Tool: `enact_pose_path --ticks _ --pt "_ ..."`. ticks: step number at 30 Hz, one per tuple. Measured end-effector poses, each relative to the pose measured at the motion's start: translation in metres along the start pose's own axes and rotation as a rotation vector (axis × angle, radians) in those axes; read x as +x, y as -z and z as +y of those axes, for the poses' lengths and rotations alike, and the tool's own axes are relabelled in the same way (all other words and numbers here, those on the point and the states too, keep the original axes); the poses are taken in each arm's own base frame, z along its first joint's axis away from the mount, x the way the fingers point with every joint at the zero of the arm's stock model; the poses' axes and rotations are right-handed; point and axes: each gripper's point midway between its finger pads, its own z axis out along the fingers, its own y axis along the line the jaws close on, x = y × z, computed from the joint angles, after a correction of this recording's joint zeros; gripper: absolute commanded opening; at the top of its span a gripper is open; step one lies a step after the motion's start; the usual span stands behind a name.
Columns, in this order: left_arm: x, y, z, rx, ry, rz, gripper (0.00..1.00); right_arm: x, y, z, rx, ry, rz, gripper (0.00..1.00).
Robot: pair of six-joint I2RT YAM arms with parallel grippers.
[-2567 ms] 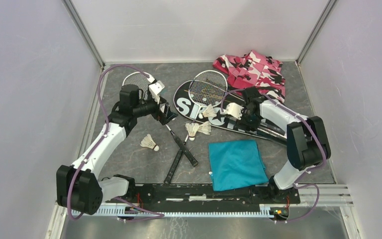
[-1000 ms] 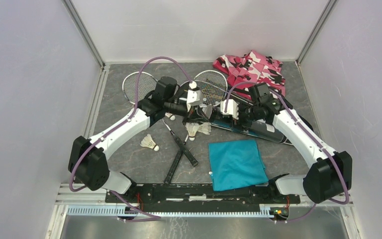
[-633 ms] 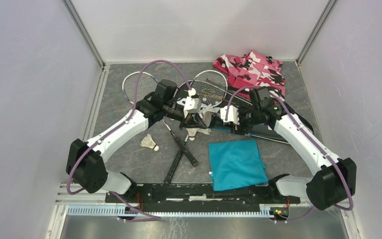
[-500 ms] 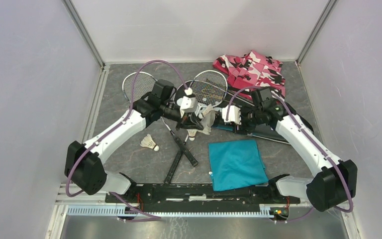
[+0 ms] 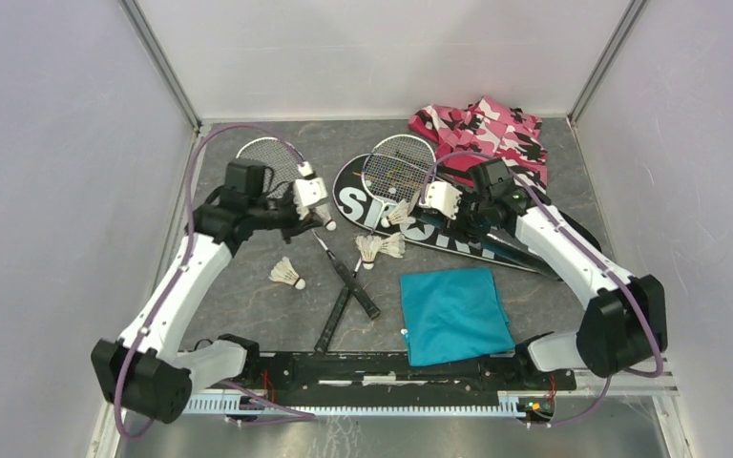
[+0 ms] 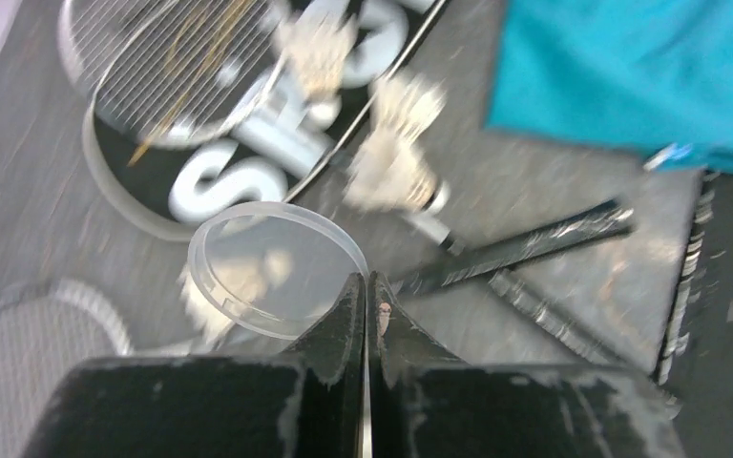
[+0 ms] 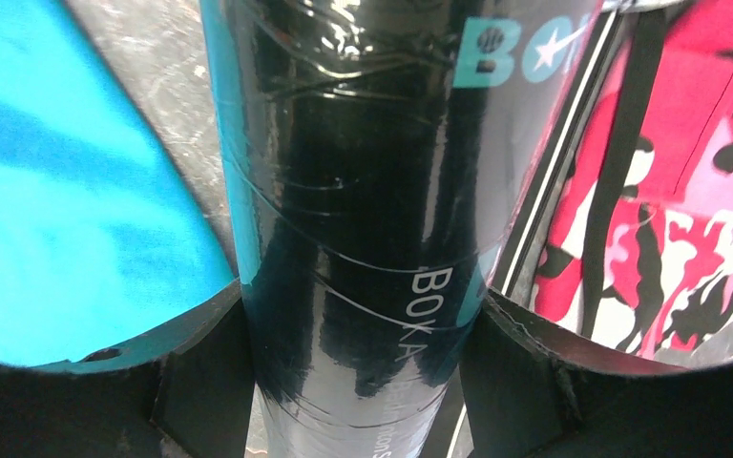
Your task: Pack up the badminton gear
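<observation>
Left wrist view has my left fingers [image 6: 344,324] pressed together on the rim of a clear round lid [image 6: 277,270], held above the tabletop [image 6: 554,219] near the shuttlecocks [image 6: 391,167]. Further right, my right fingers [image 7: 196,377] clamp the black tube [image 7: 363,239], with the teal cloth [image 7: 67,191] on one side and the camouflage fabric [image 7: 687,191] on the other. I judge the tube is uncapped for loading; next, the lid needs setting down so shuttlecocks can go in.

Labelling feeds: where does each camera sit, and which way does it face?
Top external: above, behind the bases, looking down; both arms show.
Left wrist: looks past the left gripper, shut on a clear lid, toward the SPORT bag.
Right wrist: looks along the right gripper clamping the black tube.
All share the teal cloth.
</observation>
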Motion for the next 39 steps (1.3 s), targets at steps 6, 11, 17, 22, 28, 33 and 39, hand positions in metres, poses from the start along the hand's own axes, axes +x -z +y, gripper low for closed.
enact_pose_path --ticks 6,11,17,22,28,33,39 --pt "0.085 0.056 0.034 -0.265 0.086 0.276 0.02 0.024 -0.022 -0.011 0.047 -0.103 0.128 0.23" --pt "0.159 0.071 0.033 -0.303 0.178 0.499 0.02 0.041 -0.038 -0.013 0.056 -0.145 0.209 0.22" --pt "0.234 0.08 0.032 -0.289 0.343 0.665 0.07 0.047 -0.041 -0.015 0.07 -0.164 0.237 0.22" --pt "0.27 0.077 0.034 -0.276 0.41 0.73 0.16 0.051 -0.043 -0.011 0.071 -0.172 0.245 0.22" --pt "0.284 0.071 0.034 -0.261 0.425 0.75 0.51 0.052 -0.041 -0.009 0.074 -0.181 0.243 0.22" --pt "0.28 0.072 0.034 -0.269 0.418 0.741 0.69 0.049 -0.036 -0.011 0.09 -0.187 0.229 0.23" --pt "0.238 0.085 0.028 -0.291 0.373 0.654 0.81 0.042 -0.029 -0.013 0.11 -0.186 0.197 0.24"
